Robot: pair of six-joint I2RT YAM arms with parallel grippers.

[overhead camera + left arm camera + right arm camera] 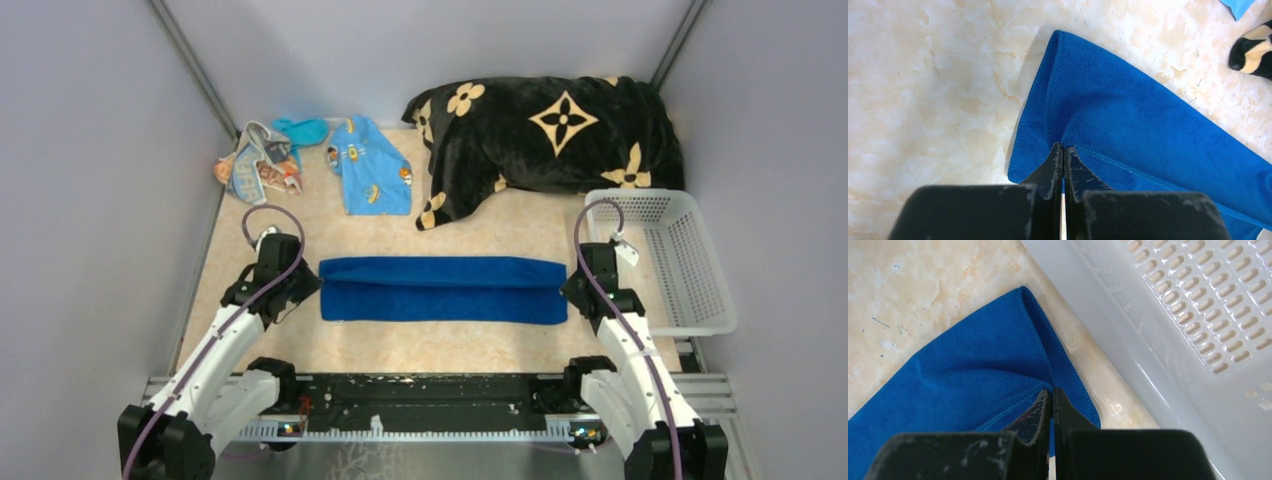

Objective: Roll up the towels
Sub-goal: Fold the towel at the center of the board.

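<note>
Towel [440, 290], dark blue, lies folded in a long strip on the table [400, 345] between both arms. Left wrist: left gripper [1064, 150] pinched shut on its hem. Right wrist: right gripper [1049, 392] clamped likewise, white basket [1168, 315] just beside.

Matt blue terry towel [440, 290], glossy white plastic basket [1108, 340]

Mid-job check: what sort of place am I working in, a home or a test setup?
Most likely a robot test cell, not a home: plain grey walls box in a marble-patterned tabletop, and a dark blue towel, a black flowered blanket and a white basket are laid out like props.
</note>
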